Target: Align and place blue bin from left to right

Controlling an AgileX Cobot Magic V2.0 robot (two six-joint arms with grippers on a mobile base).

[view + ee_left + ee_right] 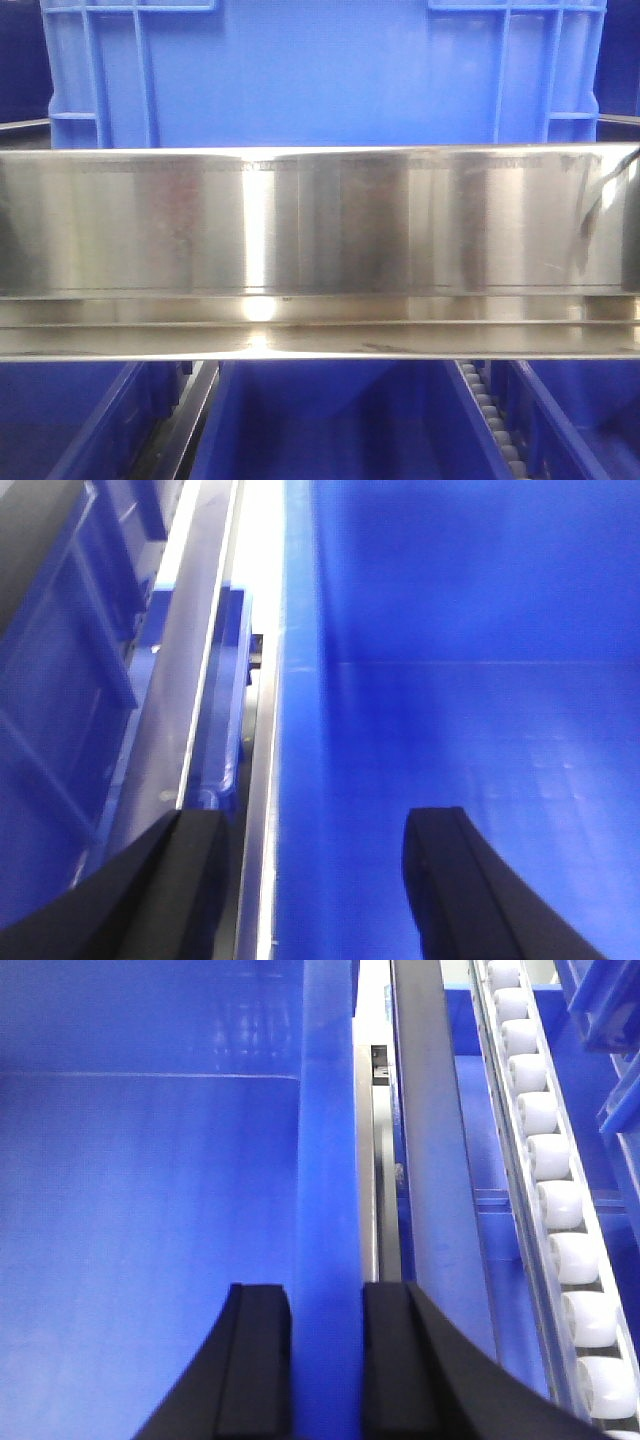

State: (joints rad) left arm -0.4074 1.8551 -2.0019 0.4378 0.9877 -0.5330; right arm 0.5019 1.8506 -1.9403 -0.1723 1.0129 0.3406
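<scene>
You've got the blue bin [320, 70] on the upper level of the rack, just behind the steel front rail [320, 220]. It fills nearly the full width of the front cam, w/ ribbed corners at top left and top right. Progress, as I read it: mid-handling, not finished. The right gripper [324, 1290] has its two black fingers pressed onto the bin's right wall, one inside, one outside, no gap either side. The left gripper [318, 818] straddles the left wall w/ fingers wide apart and clear space on both sides, so that side isn't gripped. Only one gripper has hold, and you can't tell from this whether the grip is being set or let go. Left to do, prob.: match both sides, then settle the bin square to the rail and in line w/ its neighbours. Alignment itself can't be judged here. Views differ: the front cam gives the bin's outer face, the rail and the lower-level bins [330, 430], but no arms at all. I take the wrist-cam bin to be the same one. The wrist cams give finger states and the smooth inside of the bin. Only the right wrist shows the white roller track [545, 1160] off the right wall, and only the left wrist shows another blue crate [60, 680] beyond the left rail.
</scene>
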